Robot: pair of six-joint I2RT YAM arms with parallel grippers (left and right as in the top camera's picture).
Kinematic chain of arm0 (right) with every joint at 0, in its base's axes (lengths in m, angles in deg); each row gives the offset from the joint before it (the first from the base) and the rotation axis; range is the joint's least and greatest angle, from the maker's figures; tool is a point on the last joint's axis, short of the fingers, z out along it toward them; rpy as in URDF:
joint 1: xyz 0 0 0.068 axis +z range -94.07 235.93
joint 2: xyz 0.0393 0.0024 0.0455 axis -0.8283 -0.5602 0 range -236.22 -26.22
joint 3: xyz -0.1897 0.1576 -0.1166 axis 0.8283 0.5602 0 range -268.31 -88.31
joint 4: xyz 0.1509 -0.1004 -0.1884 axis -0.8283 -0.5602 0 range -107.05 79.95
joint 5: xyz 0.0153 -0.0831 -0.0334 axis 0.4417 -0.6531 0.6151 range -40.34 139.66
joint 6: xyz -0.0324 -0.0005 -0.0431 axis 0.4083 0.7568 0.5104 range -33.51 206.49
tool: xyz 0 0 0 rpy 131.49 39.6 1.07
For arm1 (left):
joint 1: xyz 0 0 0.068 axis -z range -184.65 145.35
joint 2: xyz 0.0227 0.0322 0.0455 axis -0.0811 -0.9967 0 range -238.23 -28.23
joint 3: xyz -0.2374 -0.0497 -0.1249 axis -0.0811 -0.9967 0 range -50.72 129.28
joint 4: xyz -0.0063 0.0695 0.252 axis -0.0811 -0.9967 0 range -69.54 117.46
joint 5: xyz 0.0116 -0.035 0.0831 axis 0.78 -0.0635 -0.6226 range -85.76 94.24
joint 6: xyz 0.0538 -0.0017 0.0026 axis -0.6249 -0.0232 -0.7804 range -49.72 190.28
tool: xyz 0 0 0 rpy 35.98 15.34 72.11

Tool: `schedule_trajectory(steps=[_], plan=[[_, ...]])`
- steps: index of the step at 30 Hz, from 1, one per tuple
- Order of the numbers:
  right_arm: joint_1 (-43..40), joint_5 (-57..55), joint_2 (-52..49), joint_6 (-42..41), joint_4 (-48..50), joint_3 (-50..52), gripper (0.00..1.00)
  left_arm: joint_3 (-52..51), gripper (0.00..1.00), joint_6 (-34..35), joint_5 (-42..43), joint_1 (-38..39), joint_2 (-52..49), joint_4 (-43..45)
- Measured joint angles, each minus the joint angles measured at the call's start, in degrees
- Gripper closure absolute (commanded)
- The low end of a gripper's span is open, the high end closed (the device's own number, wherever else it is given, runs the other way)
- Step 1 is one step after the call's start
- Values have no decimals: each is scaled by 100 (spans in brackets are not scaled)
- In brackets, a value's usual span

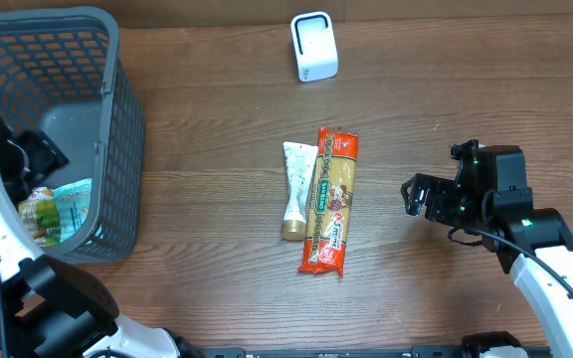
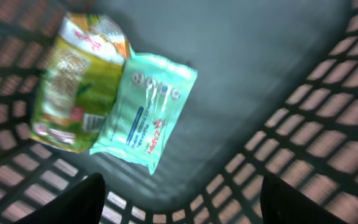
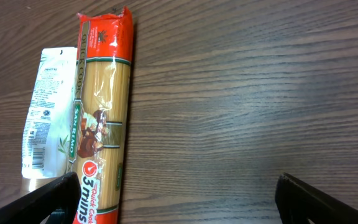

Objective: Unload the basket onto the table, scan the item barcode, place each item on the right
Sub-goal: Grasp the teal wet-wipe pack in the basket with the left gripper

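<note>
A red and orange spaghetti pack (image 1: 330, 200) (image 3: 101, 118) lies lengthwise at mid-table. A white tube (image 1: 295, 189) (image 3: 48, 112) lies against its left side. The white barcode scanner (image 1: 314, 46) stands at the back. My right gripper (image 1: 416, 196) (image 3: 176, 199) hovers open to the right of the pack, over bare wood, holding nothing. My left gripper (image 2: 179, 199) is open inside the grey basket (image 1: 117, 119), above a green snack bag (image 2: 73, 81) and a teal wipes pack (image 2: 145, 106) on the basket floor. It touches neither.
The basket's mesh walls (image 2: 328, 118) surround the left gripper on all sides. In the overhead view the snack bag (image 1: 38, 214) and wipes pack (image 1: 73, 204) lie in the basket's near corner. Brown wooden tabletop (image 1: 217, 119) separates basket, items and scanner.
</note>
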Motion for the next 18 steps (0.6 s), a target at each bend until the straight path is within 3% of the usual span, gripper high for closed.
schedule_trajectory(steps=[13, 18], plan=[[0, 2, 0, 2, 0, 0, 0, -2715, 27, -673, -627, 0, 17, 2527], [0, 0, 0, 11, -4, 0, 0, -3327, 19, -905, -938, 0, 17, 3359]])
